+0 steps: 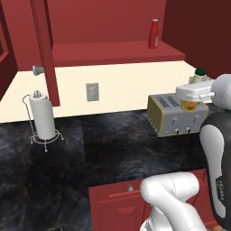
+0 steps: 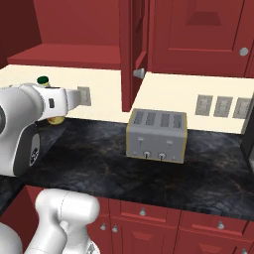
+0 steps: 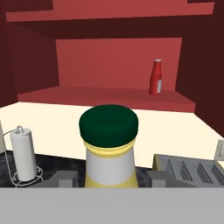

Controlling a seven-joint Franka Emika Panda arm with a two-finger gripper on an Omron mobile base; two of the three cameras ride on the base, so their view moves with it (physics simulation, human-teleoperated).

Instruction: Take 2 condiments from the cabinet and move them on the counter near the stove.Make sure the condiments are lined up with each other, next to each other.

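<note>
Centrally in the hand view, the yellow bottle (image 3: 109, 162), smooth with a round dark green cap, is gripped between the gripper (image 3: 109, 180) jaws. At upper right, the slim red bottle (image 3: 156, 77) is seen upright on the cabinet (image 3: 105, 96) shelf. Below, the veined black counter (image 1: 90, 153) carries a boxy steel toaster (image 1: 177, 116) and a paper towel roll (image 1: 42, 118).

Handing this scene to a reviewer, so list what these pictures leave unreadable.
- Yellow bottle: its lower body and label are cut by the hand view's bottom edge; in the base views the arm covers most of it.
- Gripper: finger contact on the bottle is hidden behind the hand.
- Red bottle on the cabinet shelf: label too small to read.
</note>
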